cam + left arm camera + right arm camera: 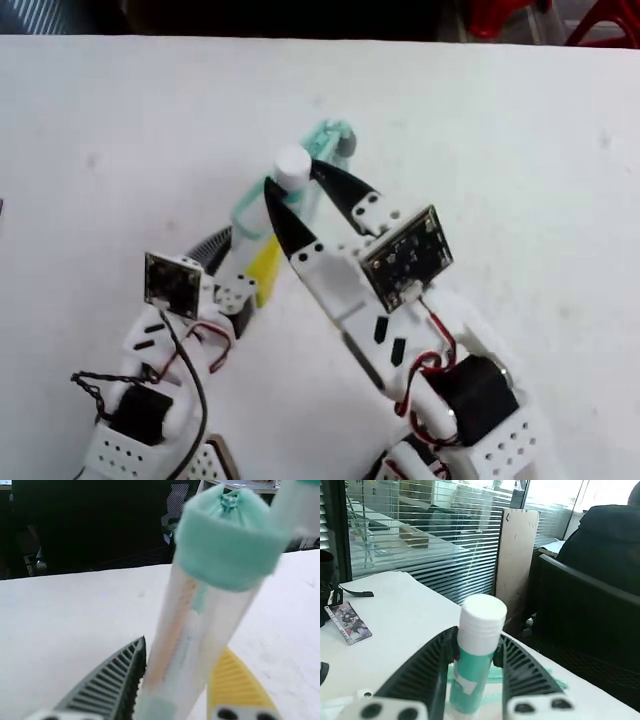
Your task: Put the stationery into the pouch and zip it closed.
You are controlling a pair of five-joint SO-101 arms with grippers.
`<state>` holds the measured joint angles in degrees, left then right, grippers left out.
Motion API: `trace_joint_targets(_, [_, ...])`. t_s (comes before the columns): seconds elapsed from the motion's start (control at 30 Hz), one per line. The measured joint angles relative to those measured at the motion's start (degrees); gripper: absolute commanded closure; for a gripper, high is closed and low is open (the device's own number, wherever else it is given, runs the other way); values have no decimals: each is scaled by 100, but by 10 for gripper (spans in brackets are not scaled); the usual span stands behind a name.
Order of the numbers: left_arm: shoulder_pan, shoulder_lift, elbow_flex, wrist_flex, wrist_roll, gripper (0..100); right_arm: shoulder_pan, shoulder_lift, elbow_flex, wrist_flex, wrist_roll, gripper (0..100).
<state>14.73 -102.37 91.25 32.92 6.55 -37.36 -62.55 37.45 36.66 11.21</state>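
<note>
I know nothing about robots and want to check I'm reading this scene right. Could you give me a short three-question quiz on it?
1. True or false: the right gripper is shut on the glue stick.
2. What does the left gripper hold? A) a pair of scissors B) the clear pouch with teal trim C) nothing
3. Fill in: the glue stick's cap is ____ in colour.

Key: 1 true; 2 B; 3 white.
</note>
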Motion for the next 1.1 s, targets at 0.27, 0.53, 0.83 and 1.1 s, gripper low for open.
trace_joint_targets(0.27, [-97,0,0,0,0,801,9,519,9,-844,18,981])
trace_joint_targets(0.53, [-97,0,0,0,0,801,-343,527,18,-993,18,981])
trace_joint_targets(0.83, [-97,0,0,0,0,801,-422,633,149,-1055,26,981])
trace_joint_targets(1.1, [-97,0,0,0,0,801,-457,747,229,-1116,18,981])
